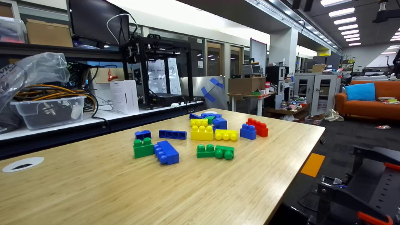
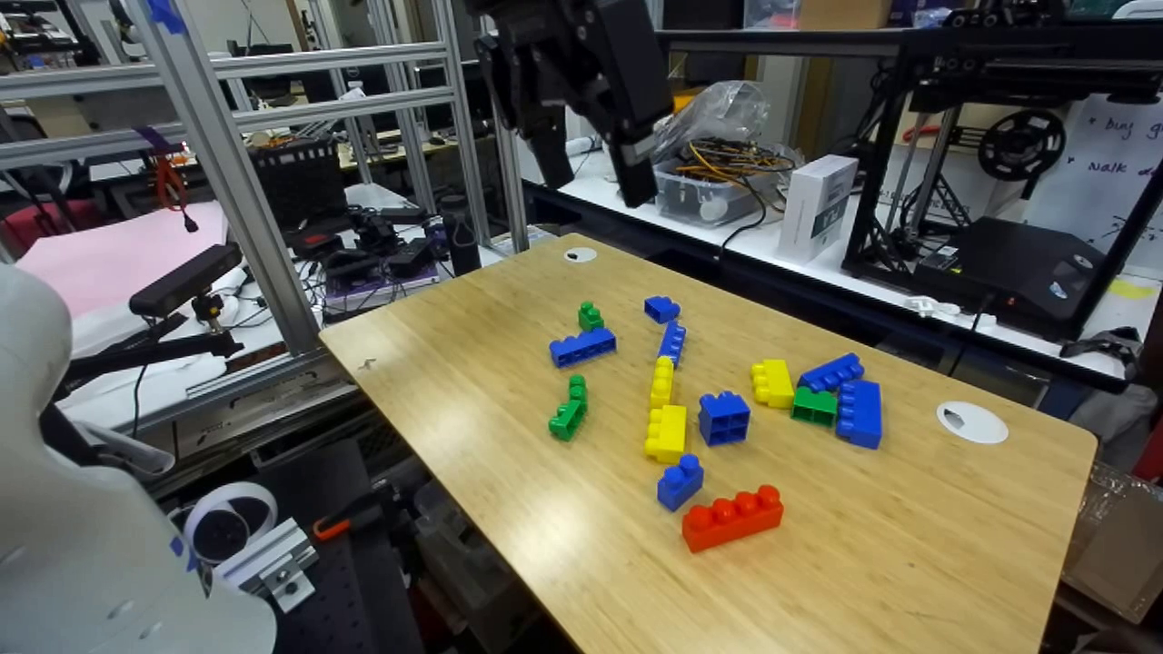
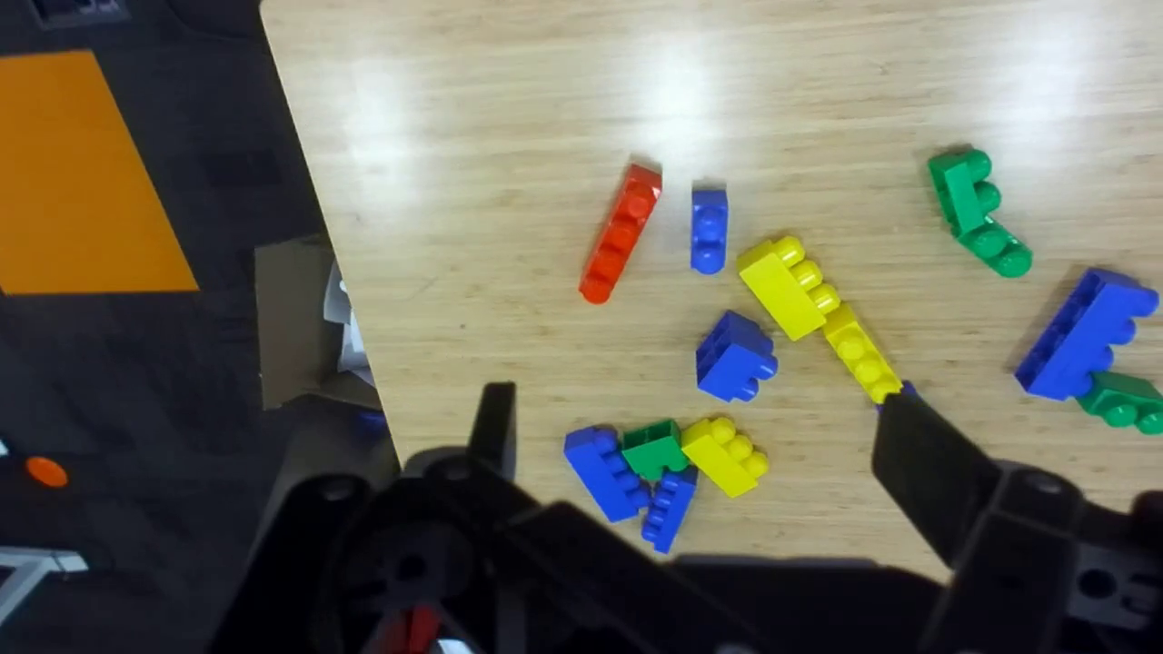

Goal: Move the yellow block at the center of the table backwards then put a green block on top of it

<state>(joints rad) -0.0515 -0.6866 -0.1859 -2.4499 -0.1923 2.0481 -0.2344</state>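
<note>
Near the middle of the table (image 1: 125, 193), the yellow block (image 1: 202, 135) (image 2: 662, 381) (image 3: 861, 352) stands studs up. One end meets a yellow brick on its side (image 1: 226, 135) (image 3: 783, 291); a blue brick (image 2: 671, 343) lies by its other end. Several green bricks show: a touching pair (image 1: 205, 152) (image 2: 569, 420) (image 3: 997, 247), an upright one (image 1: 143, 149) (image 2: 591, 316) and one on its side (image 3: 654, 450); which is the task's green block I cannot tell. High above the tabletop hangs my gripper (image 2: 595, 177) (image 3: 698, 409), jaws wide apart, nothing between them.
A red brick (image 2: 732, 519), a small blue brick (image 2: 680, 481) and a larger blue brick (image 2: 724, 418) lie nearby. Another yellow brick (image 2: 772, 382) sits in a cluster with a green and two blue bricks. A bench with a printer frame (image 1: 165, 72) runs alongside the table.
</note>
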